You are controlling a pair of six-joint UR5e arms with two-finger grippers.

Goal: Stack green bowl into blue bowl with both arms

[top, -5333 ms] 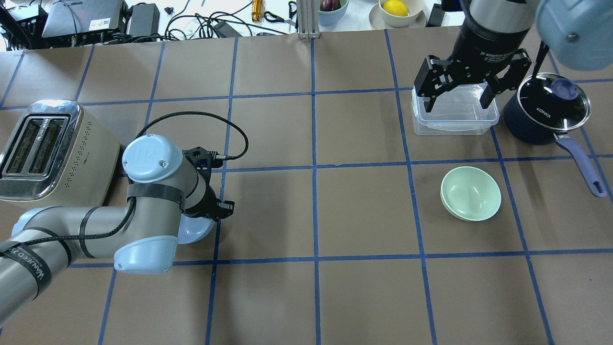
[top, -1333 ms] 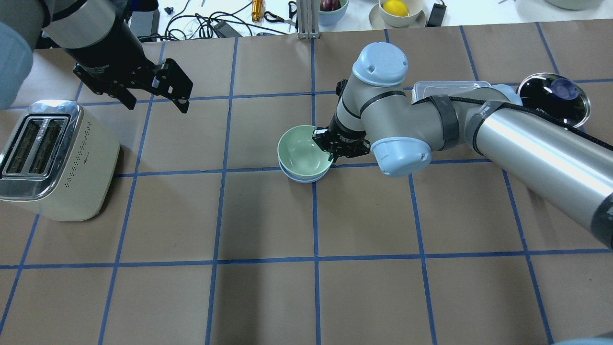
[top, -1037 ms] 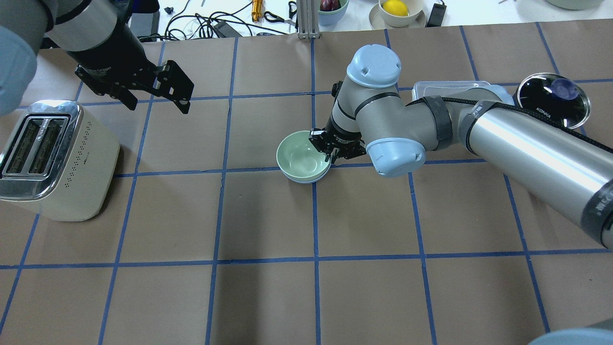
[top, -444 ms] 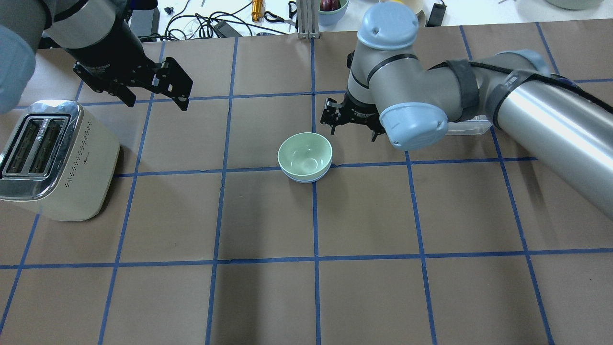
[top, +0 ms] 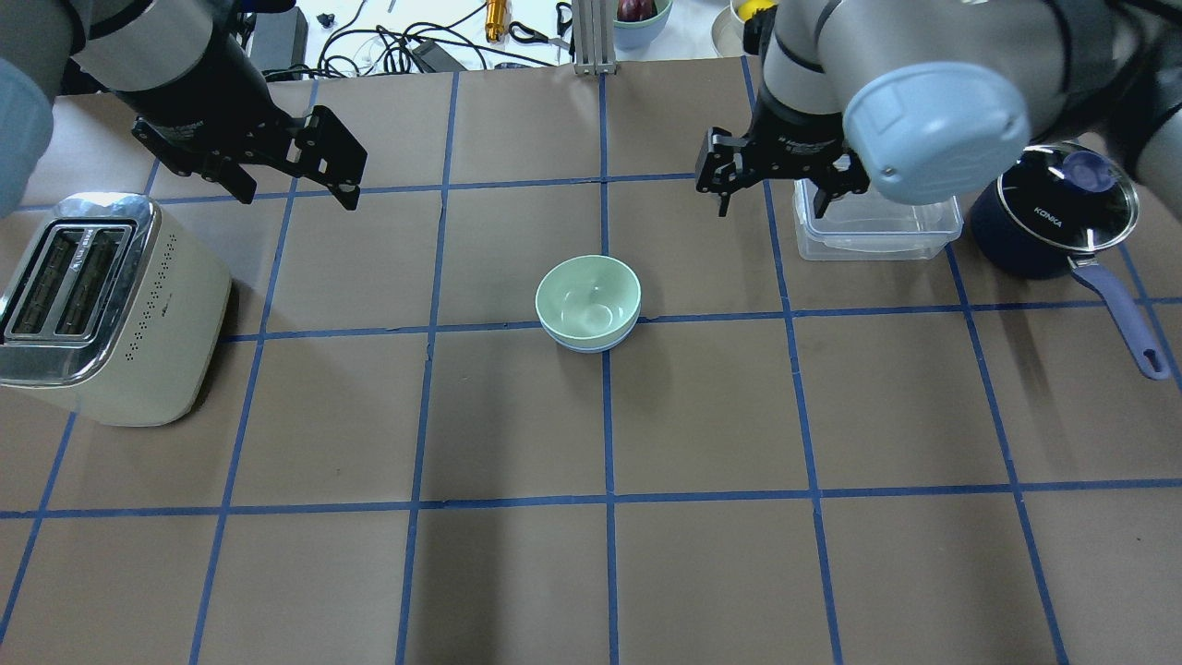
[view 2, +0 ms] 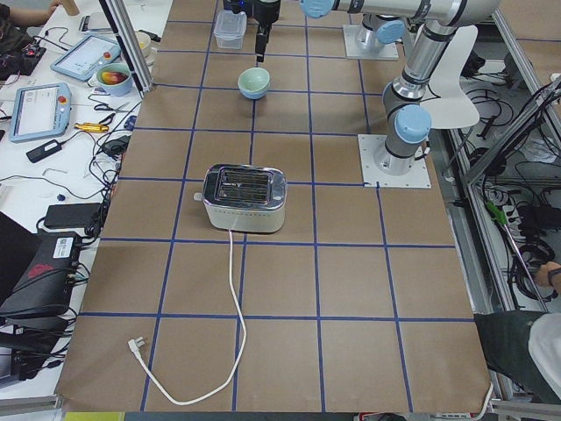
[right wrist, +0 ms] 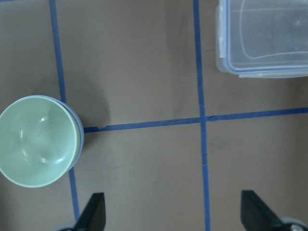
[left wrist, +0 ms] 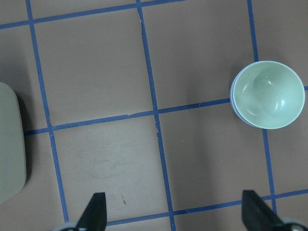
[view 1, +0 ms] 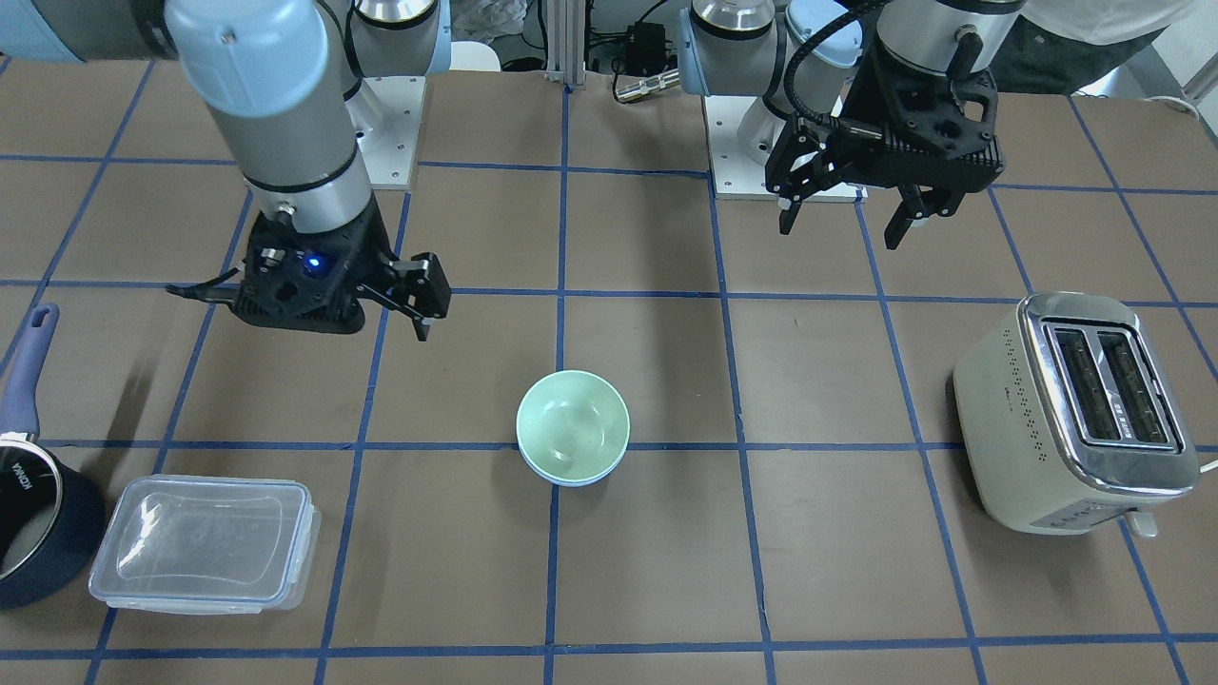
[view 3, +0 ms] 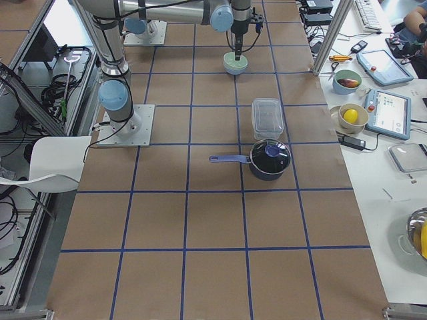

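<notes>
The green bowl [top: 588,296] sits nested inside the blue bowl [top: 582,346] at the table's middle; only the blue rim shows under it. Both show in the front view, green bowl [view 1: 573,423] in blue bowl [view 1: 561,479]. My right gripper [top: 771,199] is open and empty, raised behind and to the right of the bowls. In its wrist view the green bowl [right wrist: 37,139] lies at the left. My left gripper [top: 295,189] is open and empty, raised at the back left. In its wrist view the green bowl [left wrist: 268,94] lies at the upper right.
A cream toaster [top: 111,305] stands at the left. A clear lidded container [top: 877,222] and a navy saucepan [top: 1053,217] with a glass lid and long handle stand at the back right. Cables and other bowls lie beyond the table's back edge.
The right gripper set the green bowl into the blue bowl, opened, then rose and drew back to the right. The left gripper has opened and risen at the back left.
</notes>
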